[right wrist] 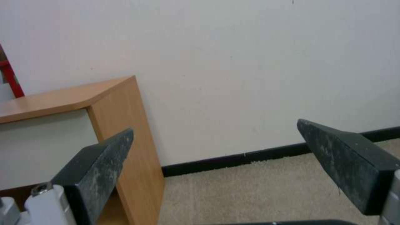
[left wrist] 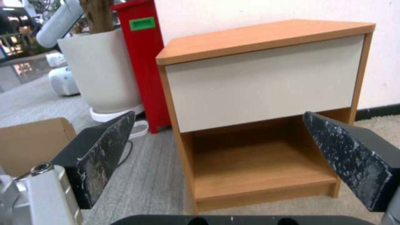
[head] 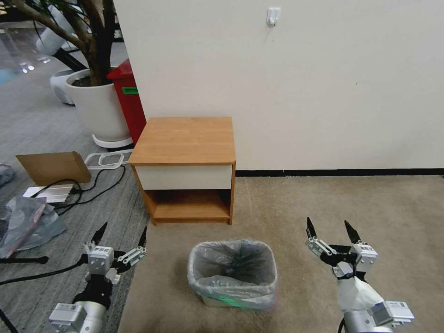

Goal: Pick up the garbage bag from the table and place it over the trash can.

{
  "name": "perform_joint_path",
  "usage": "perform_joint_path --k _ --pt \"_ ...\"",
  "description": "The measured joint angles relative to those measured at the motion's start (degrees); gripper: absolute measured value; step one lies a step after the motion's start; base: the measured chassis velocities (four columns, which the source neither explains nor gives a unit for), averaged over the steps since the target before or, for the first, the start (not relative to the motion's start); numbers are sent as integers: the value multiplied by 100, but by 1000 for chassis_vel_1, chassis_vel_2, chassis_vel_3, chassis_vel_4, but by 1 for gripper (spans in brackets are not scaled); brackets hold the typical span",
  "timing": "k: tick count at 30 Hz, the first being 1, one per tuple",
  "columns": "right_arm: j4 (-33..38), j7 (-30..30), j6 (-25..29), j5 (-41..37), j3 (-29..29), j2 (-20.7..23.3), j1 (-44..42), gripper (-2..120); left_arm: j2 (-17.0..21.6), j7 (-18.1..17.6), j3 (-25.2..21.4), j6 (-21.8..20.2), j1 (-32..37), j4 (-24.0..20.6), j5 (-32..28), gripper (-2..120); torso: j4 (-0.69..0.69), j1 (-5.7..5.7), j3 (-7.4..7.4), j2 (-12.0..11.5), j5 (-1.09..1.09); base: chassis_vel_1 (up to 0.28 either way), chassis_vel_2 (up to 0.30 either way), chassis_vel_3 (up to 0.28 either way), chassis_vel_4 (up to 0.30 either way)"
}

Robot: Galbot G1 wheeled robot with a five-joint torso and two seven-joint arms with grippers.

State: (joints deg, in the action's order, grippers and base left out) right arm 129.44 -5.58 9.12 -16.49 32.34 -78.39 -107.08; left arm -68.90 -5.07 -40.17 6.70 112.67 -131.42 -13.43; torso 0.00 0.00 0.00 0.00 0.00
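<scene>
Translucent grey garbage bag [head: 231, 266] lines the trash can [head: 217, 301], mouth folded over the rim, on carpet before the table [head: 185, 138]. Left gripper [head: 122, 234] and right gripper [head: 332, 231] flank the bin, fingers spread, grasping nothing. Risk: the loose film could slip inward if its overlap is shallow.

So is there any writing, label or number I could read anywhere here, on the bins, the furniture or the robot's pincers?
No text can be read anywhere.
Green rectangular label on the tall red plastic bin: no legible writing.
Small dark-marked tags on the left pincer and right pincer: too small to read.
Light-brown wooden nightstand with a white drawer front, cream bin lined with a translucent grey bag: no writing seen.
</scene>
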Motion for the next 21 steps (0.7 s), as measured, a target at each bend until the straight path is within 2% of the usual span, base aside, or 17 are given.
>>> perform_joint_path --k 21 --pt "-1 -8 -17 -1 -2 4 10 100 6 -21 11 -15 -11 0 -22 100 0 0 0 0 0 0 0 0 0"
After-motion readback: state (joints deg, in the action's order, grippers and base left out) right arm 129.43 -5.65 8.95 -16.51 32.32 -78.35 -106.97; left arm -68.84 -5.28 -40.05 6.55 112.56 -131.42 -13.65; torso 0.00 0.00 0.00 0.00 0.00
